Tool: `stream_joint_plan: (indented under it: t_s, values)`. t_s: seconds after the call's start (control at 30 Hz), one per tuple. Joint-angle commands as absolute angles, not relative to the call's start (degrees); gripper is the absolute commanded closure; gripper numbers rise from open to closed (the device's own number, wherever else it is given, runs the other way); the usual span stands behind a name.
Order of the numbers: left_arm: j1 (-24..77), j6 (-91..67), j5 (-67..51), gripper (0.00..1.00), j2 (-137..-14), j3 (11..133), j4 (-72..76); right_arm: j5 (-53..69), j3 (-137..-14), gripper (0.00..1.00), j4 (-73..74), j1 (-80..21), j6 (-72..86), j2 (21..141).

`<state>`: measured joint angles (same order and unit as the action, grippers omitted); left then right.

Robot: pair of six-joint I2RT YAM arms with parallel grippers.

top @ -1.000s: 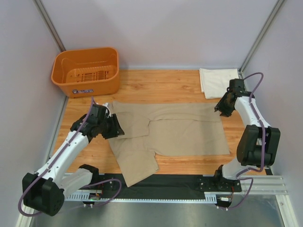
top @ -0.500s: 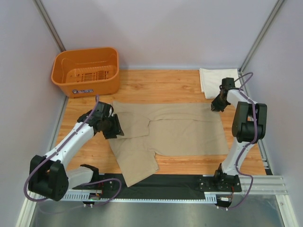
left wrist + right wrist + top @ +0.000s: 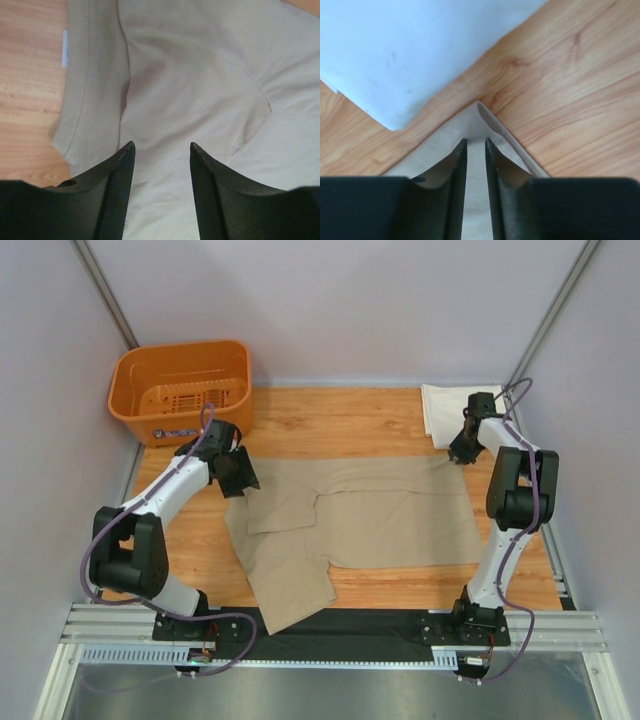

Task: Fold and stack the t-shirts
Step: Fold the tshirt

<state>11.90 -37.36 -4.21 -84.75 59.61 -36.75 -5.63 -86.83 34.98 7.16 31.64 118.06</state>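
Right gripper (image 3: 475, 141) is pinched on the far-right corner of the tan t-shirt (image 3: 390, 510); left gripper (image 3: 161, 145) hangs open over its far-left corner; the garment lies flat between them, long axis left-right.

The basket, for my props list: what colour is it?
The basket is orange, clearest in the top view.

- orange basket (image 3: 215, 422): a small dark sticker (image 3: 176, 432) sits low on its front wall; the print is too small to read in the top view.
- tan t-shirt (image 3: 200, 100): a small white tag (image 3: 64, 47) lies at its collar; no lettering shows on it.
- No other text, brand or number can be read.
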Motion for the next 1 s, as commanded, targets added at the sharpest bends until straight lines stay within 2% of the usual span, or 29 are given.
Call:
stream_joint_plan:
  t_s: [0.0, 0.03, 0.1, 0.13, 0.23, 0.37, 0.47, 0.67, 0.97]
  values:
    - [11.8, -36.6, -4.5, 0.44, -91.6, 62.3, -34.2, -8.8, -88.3, 0.75, 39.6, 6.9, 29.4, 114.1]
    - [11.7, -36.6, -4.4, 0.44, -92.9, 62.8, -33.7, -9.2, -86.9, 0.61, 41.4, 6.9, 29.4, 110.6]
    - [11.4, -36.0, -3.8, 0.45, -96.7, 63.2, -31.2, -9.3, -85.6, 0.52, 43.6, 6.9, 29.1, 107.6]
    - [10.8, -35.6, -3.6, 0.45, -98.1, 63.8, -30.4, -8.1, -85.2, 0.44, 46.6, 6.9, 28.7, 106.5]
    - [8.9, -33.4, -4.7, 0.45, -104.7, 67.9, -30.3, -4.2, -83.4, 0.36, 52.0, 6.9, 28.4, 103.5]
    - [7.2, -29.2, -6.0, 0.47, -112.9, 76.4, -35.1, 1.8, -74.9, 0.32, 52.1, 6.9, 29.0, 95.9]
    - [7.2, -27.3, -4.8, 0.48, -111.8, 78.9, -37.5, 5.2, -70.9, 0.32, 52.8, 6.9, 28.6, 91.4]
    - [7.8, -31.4, -8.6, 0.45, -93.1, 69.3, -39.7, 6.2, -65.5, 0.30, 55.0, 7.0, 26.8, 85.6]
    - [11.3, -40.2, -11.4, 0.46, -65.2, 44.9, -45.9, 10.6, -57.7, 0.28, 54.8, 7.4, 28.6, 80.7]
